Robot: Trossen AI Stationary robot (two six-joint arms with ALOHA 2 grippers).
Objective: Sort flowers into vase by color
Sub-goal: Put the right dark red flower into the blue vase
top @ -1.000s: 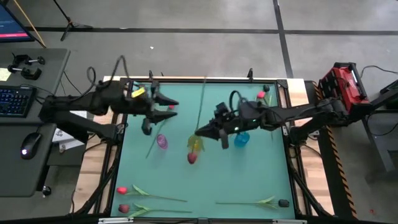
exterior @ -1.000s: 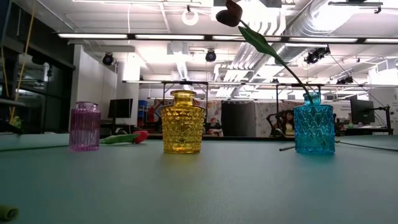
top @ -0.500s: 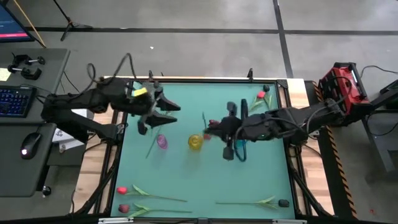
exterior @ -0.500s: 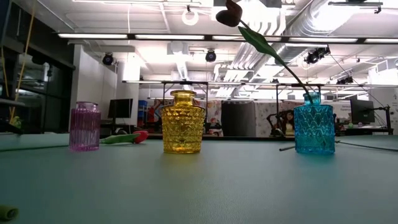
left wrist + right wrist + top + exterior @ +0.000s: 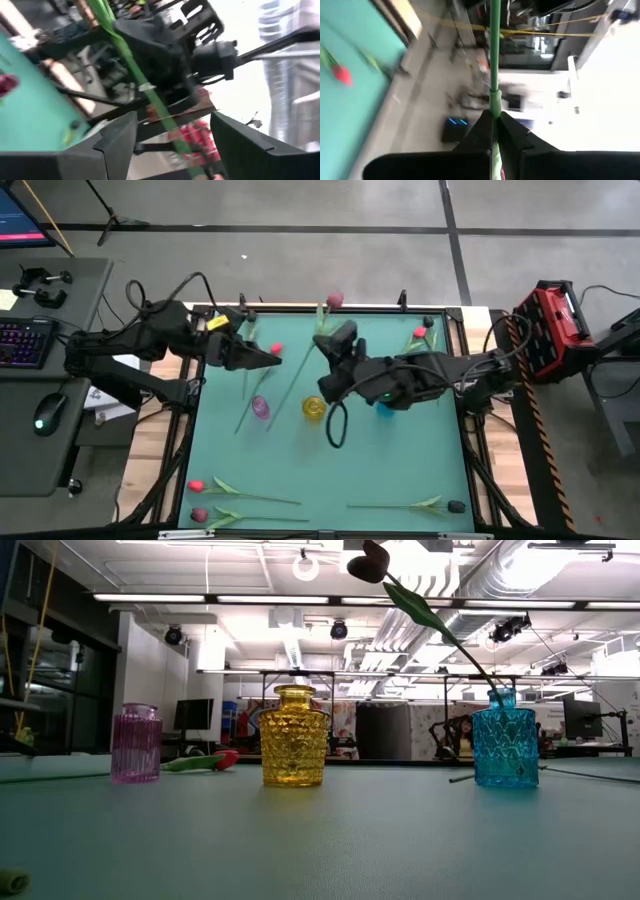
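My right gripper (image 5: 323, 383) is over the table's middle, above the yellow vase (image 5: 314, 409), shut on a flower with a long green stem (image 5: 297, 372) and a pink head (image 5: 334, 300) that reaches past the far edge. My left gripper (image 5: 272, 358) hovers open by a red tulip head (image 5: 276, 349), far of the purple vase (image 5: 260, 408). In the left wrist view the held stem (image 5: 150, 97) crosses beyond my open fingers. The blue vase (image 5: 504, 748) holds a dark tulip (image 5: 372, 560) that leans on its rim. My right gripper pinches the green stem (image 5: 494, 107) between its two shut fingers. The stem runs across the fingers, sticking out on both sides of them. The flower is off the table, and the low view shows none of it at table height.
Two tulips (image 5: 197, 485) lie at the near left corner, and one with a dark head (image 5: 455, 506) lies at the near right. A red tulip (image 5: 420, 333) lies at the far right. Another stem (image 5: 242, 418) lies beside the purple vase. The three vases stand in a row mid-table.
My right gripper has moved toward the table's far side and has turned. The flower has swung round with it, so its head has gone from near the yellow vase to beyond the far edge. My left gripper has shifted a little.
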